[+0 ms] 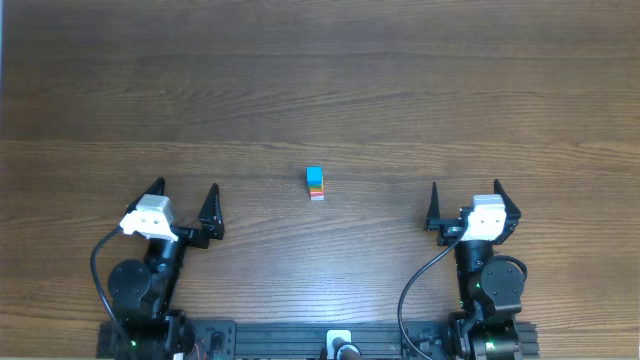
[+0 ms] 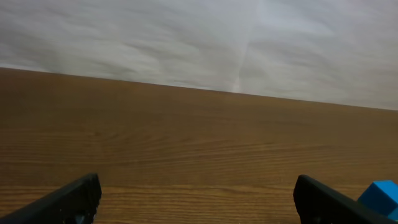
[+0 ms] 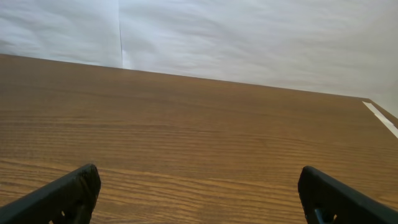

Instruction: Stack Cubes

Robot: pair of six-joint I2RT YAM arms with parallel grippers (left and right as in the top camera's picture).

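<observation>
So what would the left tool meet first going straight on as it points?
Probably nothing: the way ahead of the left tool looks free over the table; the cube stack stands aside.

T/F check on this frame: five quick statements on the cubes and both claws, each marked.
1. The cubes stand in a single stack on the table between the two arms. True.
2. A red cube tops the stack. False: the blue cube is on top.
3. The left claw is shut on a cube. False: it is open and holds nothing.
4. The right claw is open. True.
5. The right claw touches the stack. False: bare table lies between them, and the stack stands clear of both claws.
</observation>
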